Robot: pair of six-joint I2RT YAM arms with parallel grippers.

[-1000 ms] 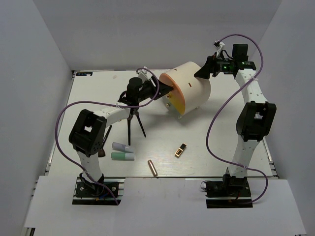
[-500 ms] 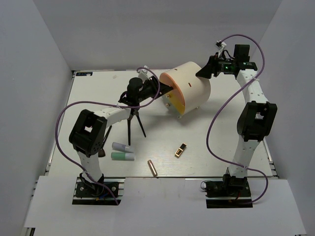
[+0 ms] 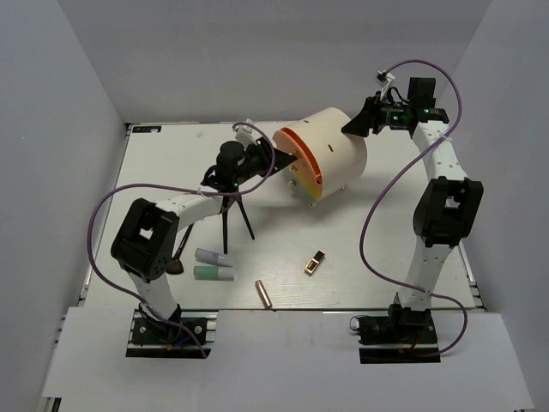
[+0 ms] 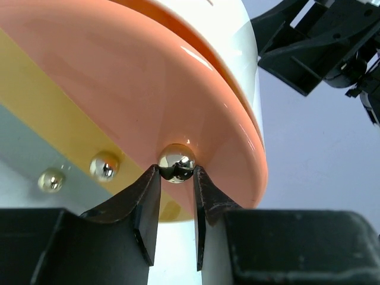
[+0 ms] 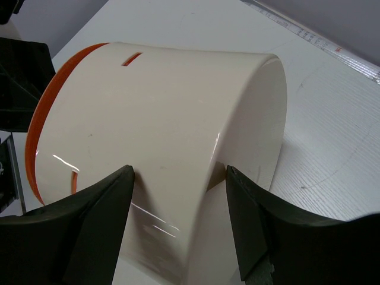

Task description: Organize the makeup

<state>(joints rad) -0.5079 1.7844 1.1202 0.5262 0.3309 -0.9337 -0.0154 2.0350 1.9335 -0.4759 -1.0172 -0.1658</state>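
The makeup lies on the table in the top view: black-handled brushes [image 3: 230, 219], a lavender tube [image 3: 209, 256], a mint green tube [image 3: 214, 273], a copper-pink lipstick [image 3: 264, 293] and a gold-black case [image 3: 316, 262]. My left gripper [image 3: 287, 159] is at the orange face of the cream drum [image 3: 330, 150]. In the left wrist view it [image 4: 176, 173] is shut on a gold knob [image 4: 176, 162] on that face. My right gripper [image 3: 354, 126] is open, its jaws [image 5: 178, 175] straddling the drum's back rim [image 5: 261, 113].
Two more gold balls [image 4: 104, 166] sit low on the drum's front by a yellow band [image 4: 35, 101]. Another brush [image 3: 180, 253] lies partly under the left arm. White walls close in the table [image 3: 386, 249] at the back and sides.
My left arm has drawn back to the left with the knob, and the orange face stands a little farther out from the drum. The right gripper has barely moved.
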